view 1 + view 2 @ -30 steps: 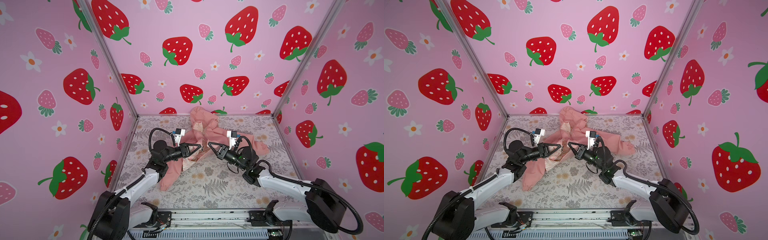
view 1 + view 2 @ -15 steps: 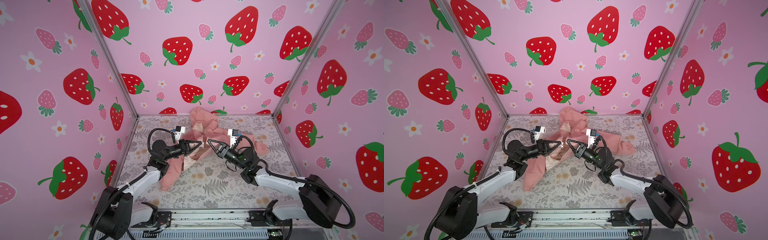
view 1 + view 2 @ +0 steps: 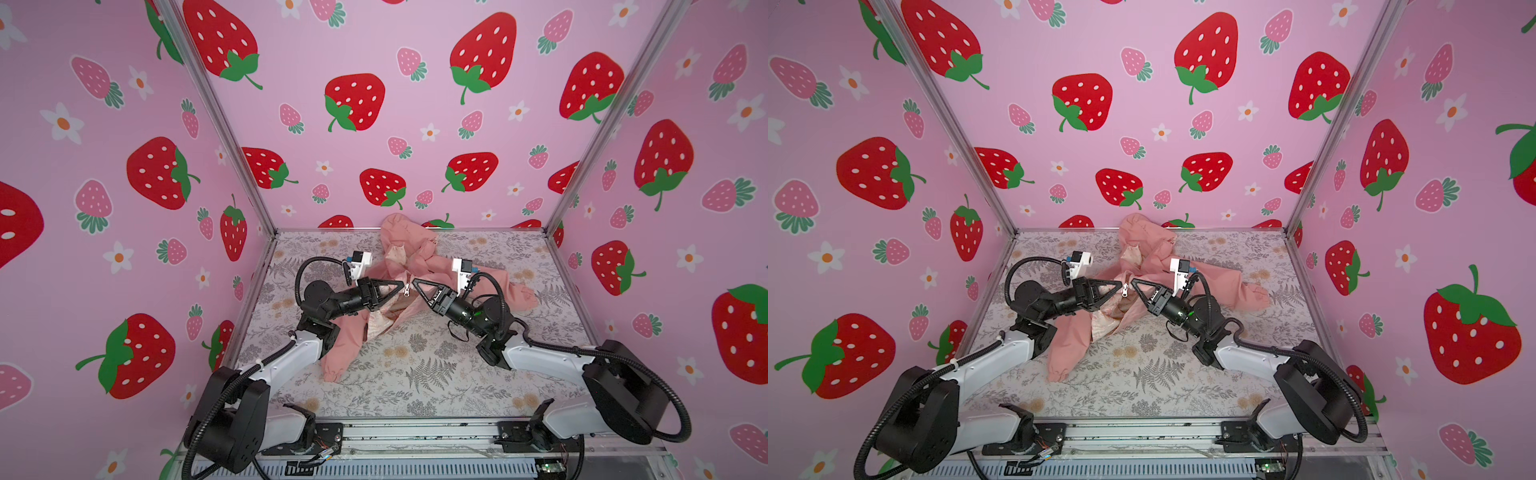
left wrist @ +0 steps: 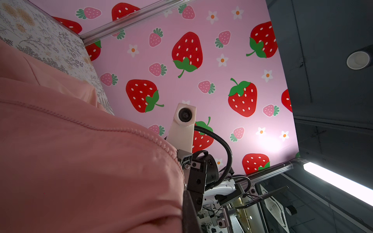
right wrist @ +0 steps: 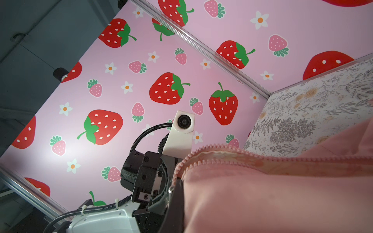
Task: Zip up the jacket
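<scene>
The salmon-pink jacket (image 3: pixel 419 253) (image 3: pixel 1142 245) lies crumpled at the middle back of the table, hood towards the back wall. Its front is partly open and shows the cream lining (image 3: pixel 380 322). My left gripper (image 3: pixel 401 285) (image 3: pixel 1119 284) and right gripper (image 3: pixel 414 283) (image 3: pixel 1133 282) meet tip to tip at the zipper, each shut on a front edge and holding it raised. A silver zipper pull (image 3: pixel 406 290) hangs between them. Pink fabric (image 4: pixel 80 161) fills the left wrist view beside my left gripper (image 4: pixel 188 209). The right wrist view shows open zipper teeth (image 5: pixel 201 153) by my right gripper (image 5: pixel 175 201).
A floral cloth (image 3: pixel 415 374) covers the table. Strawberry-print walls (image 3: pixel 374 124) close in the left, back and right, with metal posts (image 3: pixel 232 137) at the corners. One sleeve (image 3: pixel 338 361) trails towards the front left, another (image 3: pixel 515 291) to the right. A rail (image 3: pixel 415 432) runs along the front.
Both grippers have risen slightly, lifting the zipper area with them. Both stay shut.
</scene>
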Robot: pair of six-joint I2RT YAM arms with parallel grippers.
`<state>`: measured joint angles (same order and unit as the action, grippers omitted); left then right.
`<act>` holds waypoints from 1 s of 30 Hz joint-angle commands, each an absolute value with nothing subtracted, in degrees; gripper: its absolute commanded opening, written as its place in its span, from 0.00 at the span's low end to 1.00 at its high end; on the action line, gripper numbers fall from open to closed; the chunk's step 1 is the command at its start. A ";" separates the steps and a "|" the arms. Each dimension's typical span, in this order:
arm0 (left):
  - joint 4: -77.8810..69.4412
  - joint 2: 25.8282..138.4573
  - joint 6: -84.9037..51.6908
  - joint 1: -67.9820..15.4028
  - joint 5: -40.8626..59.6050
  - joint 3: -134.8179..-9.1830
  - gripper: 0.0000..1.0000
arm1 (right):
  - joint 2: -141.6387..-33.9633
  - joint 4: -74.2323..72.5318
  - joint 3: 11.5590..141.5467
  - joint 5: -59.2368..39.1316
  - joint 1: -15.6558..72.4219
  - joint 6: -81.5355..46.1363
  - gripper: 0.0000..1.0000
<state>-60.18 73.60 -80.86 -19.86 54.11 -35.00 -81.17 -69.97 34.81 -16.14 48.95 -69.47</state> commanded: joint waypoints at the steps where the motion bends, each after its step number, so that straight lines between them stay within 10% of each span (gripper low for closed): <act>1: -66.22 73.47 -82.96 -19.69 56.10 -37.44 0.00 | -81.03 -75.52 36.18 -16.61 48.90 -71.14 0.00; 30: -68.37 72.99 -84.73 -19.70 56.70 -37.88 0.00 | -84.37 -83.24 35.95 -17.05 48.83 -74.84 0.00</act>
<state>-63.18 73.65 -83.02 -19.86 54.96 -35.14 -83.92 -78.39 35.42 -16.47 48.95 -73.47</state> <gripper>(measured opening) 0.051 0.048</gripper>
